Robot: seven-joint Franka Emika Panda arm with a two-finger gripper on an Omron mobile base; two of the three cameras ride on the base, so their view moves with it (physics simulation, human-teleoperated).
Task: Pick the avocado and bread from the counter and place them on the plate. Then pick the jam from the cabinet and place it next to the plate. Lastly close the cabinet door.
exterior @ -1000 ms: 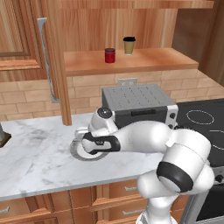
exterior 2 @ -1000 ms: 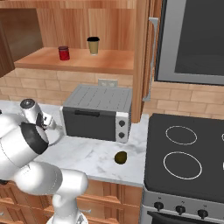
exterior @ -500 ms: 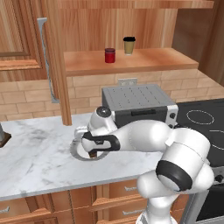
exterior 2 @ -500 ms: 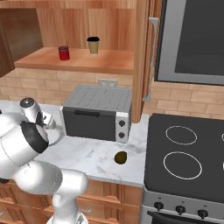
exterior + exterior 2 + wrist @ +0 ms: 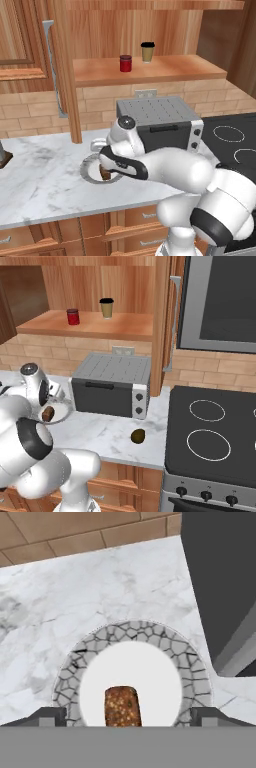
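Hand view: bread [image 5: 122, 706] on plate [image 5: 194, 664], between spread jaws.

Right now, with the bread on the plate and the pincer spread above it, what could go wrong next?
1. The pincer hangs low over the bread; a skewed lift could nudge it across the plate.
2. The avocado lies near the counter front edge by the stove; a poor grasp could roll it off.
3. The toaster oven stands just behind the path from plate to avocado, so a low sweep may hit it.
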